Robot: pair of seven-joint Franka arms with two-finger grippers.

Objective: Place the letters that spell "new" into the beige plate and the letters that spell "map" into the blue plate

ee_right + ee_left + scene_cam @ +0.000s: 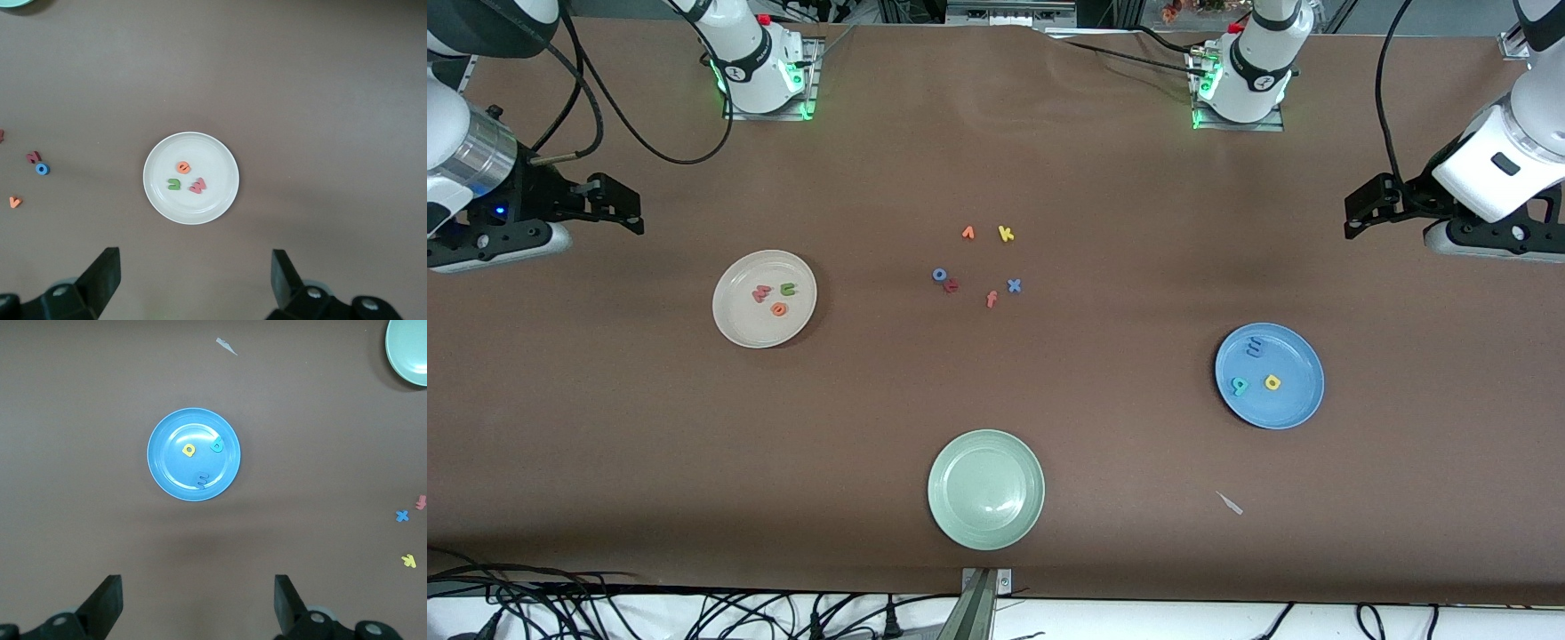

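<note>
The beige plate [745,325] [215,204] lies toward the right arm's end of the table. In it are the green n [787,288] [174,184], orange e [779,308] [183,167] and salmon-red w [761,293] [198,185]. The blue plate [1296,405] [165,475] lies toward the left arm's end and holds the blue m [1254,348] [201,479], yellow a [1272,382] [189,450] and teal p [1239,386] [217,444]. My right gripper [628,206] [195,277] hangs open and empty over bare table beside the beige plate. My left gripper [1359,213] [199,600] hangs open and empty beside the blue plate.
Loose letters lie mid-table: orange v [967,233], yellow k [1006,234], blue o [939,275], a dark red letter [951,285], salmon f [991,299], blue x [1014,285]. A pale green plate [959,517] sits nearest the front camera, a small pale scrap [1230,503] beside it.
</note>
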